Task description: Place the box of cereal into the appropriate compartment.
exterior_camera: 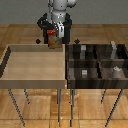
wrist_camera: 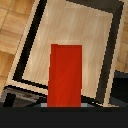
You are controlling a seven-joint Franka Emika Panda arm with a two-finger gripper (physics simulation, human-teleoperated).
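Note:
The box of cereal (exterior_camera: 53,39), red-orange with a tan-brown front, hangs upright in my gripper (exterior_camera: 53,35), which is shut on its top. It is held above the far right edge of the light-wood tray (exterior_camera: 30,62), close to the dark bin. In the wrist view the box (wrist_camera: 65,75) shows as a red upright slab over the tray's pale floor (wrist_camera: 75,35). The appropriate compartment (exterior_camera: 106,55) is the far section of the four-part dark bin on the exterior view's right, marked by a tall pale grey block (exterior_camera: 114,49).
The dark bin (exterior_camera: 68,67) stands beside the tray on thin legs. Its other three sections hold short grey shapes (exterior_camera: 85,73). A corner of the dark bin shows in the wrist view (wrist_camera: 121,85). Wooden floor lies around both.

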